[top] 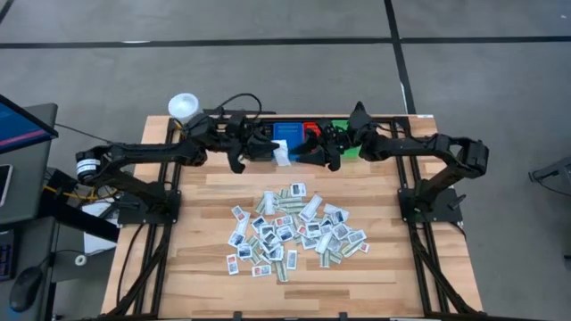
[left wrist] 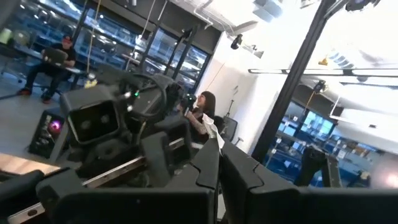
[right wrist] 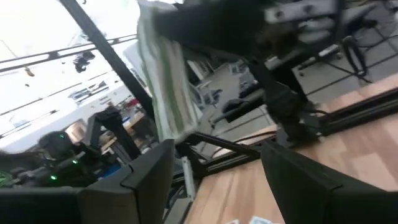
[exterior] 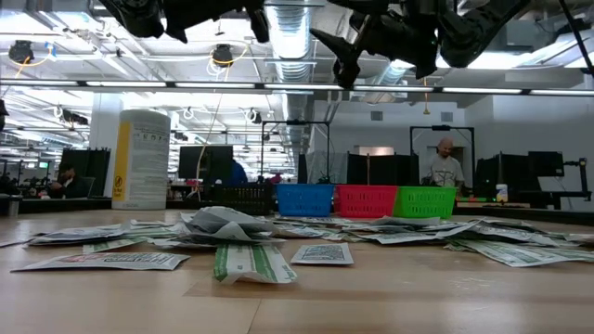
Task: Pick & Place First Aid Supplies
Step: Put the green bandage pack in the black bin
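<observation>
Handover mid-air by the bins: left gripper [top: 278,153] pinches a white packet [top: 282,157]; right gripper [top: 308,153], spread wide, should back off squarely.

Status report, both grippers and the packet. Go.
Left gripper shut on a packet raised by the bins. Right gripper open beside it. Pile waits on table. Nothing in the way.

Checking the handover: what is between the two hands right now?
One white packet, green-striped, held by the shut left hand; the open right hand faces it. The high view and right wrist view show it.
</observation>
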